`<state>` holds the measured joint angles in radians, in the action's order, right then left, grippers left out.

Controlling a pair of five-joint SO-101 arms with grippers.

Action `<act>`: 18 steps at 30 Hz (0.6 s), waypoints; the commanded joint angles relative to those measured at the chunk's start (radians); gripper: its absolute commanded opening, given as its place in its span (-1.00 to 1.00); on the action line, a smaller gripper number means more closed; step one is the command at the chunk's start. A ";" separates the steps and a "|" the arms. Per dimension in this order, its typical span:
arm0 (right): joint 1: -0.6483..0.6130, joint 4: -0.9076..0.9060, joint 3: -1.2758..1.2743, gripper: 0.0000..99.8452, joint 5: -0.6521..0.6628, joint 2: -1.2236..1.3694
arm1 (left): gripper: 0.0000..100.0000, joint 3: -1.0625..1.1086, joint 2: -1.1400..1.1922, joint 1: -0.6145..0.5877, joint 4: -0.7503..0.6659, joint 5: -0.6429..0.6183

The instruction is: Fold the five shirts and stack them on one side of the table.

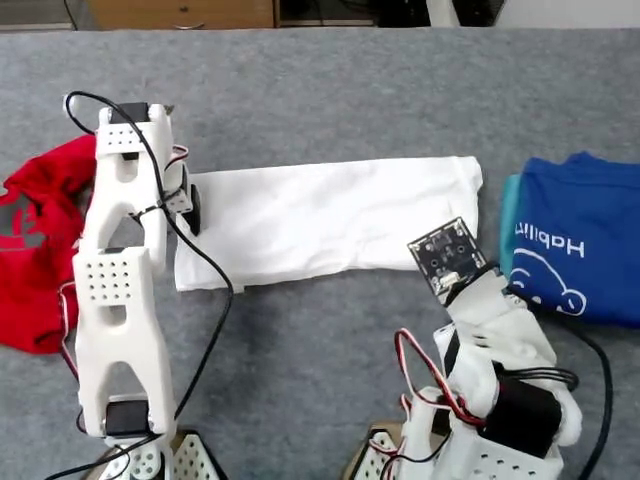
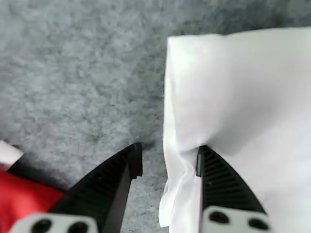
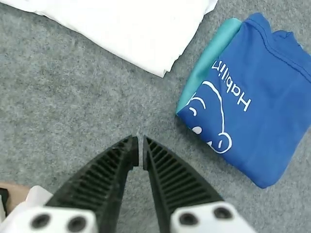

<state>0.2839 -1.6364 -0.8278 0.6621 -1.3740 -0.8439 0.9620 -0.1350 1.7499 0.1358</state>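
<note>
One smooth white shirt (image 1: pixel 330 220), folded oblong, lies on a fuzzy grey table (image 1: pixel 330 100).

Bare grey counter (image 1: pixel 330 90) is lying open across the 12 o'clock side, and a free patch is sitting at 6 o'clock between the arms' bases. The white shirt (image 1: pixel 330 220) is stretching across the middle, barring the way between them. A red shirt (image 1: pixel 35 250) is crowding the 9 o'clock edge; a blue shirt (image 1: pixel 585 240) atop a teal shirt (image 1: pixel 510 215) is filling 3 o'clock, leaving a narrow grey gap beside the white one. A black cable (image 1: pixel 215 268) is trailing over the white shirt's 7 o'clock corner.
</note>
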 commanded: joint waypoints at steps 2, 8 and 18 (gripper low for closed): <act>0.018 -0.005 0.070 -0.93 0.009 0.002 | -0.61 -0.043 0.044 0.057 0.008 -0.026; 0.018 -0.003 0.099 -0.93 0.028 0.004 | -0.91 -0.041 0.053 0.092 0.008 -0.031; 0.131 0.012 0.120 -0.93 0.075 -0.004 | -0.96 -0.005 0.025 0.041 0.011 -0.032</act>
<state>0.3667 -1.6379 -0.7649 0.7081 -1.3740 -0.8638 1.0050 -0.0399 1.7484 0.1128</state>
